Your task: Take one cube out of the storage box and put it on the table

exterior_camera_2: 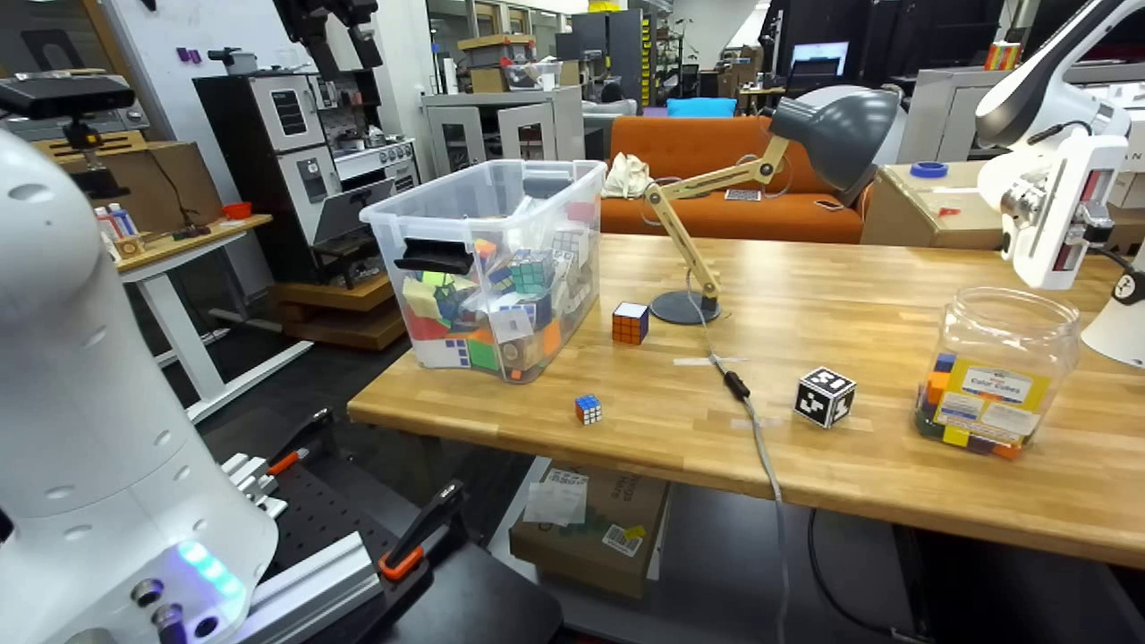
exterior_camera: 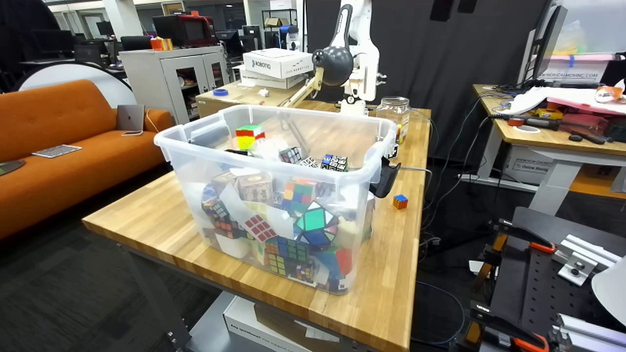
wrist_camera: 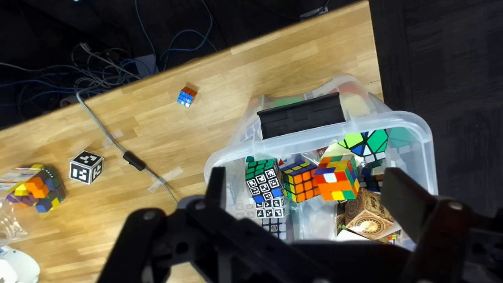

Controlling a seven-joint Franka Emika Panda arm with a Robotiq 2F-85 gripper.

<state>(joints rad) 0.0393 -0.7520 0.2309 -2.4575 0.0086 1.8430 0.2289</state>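
The clear storage box [exterior_camera: 274,168] stands on the wooden table [exterior_camera: 391,293] in both exterior views [exterior_camera_2: 420,211]. The wrist view looks down past its whitish rim [wrist_camera: 298,143]. Inside lie a multicoloured cube [wrist_camera: 337,179], an orange and purple cube [wrist_camera: 302,181], a cube with black-and-white markers [wrist_camera: 264,182] and a brown patterned cube [wrist_camera: 367,216], among others. My gripper [wrist_camera: 306,181] is open, its fingers apart with nothing held between them. It shows at the top of an exterior view [exterior_camera_2: 344,54], raised above the box's height. The gripper's body hides the box's near part in the wrist view.
A small cube [exterior_camera_2: 588,410], an orange-sided cube [exterior_camera_2: 631,324] and a black-and-white marker cube [exterior_camera_2: 825,396] sit on the table. A desk lamp [exterior_camera_2: 684,241] stands beside the box, its cable [exterior_camera_2: 760,447] crossing the tabletop. A clear jar of colour cubes [exterior_camera_2: 997,385] stands farther along.
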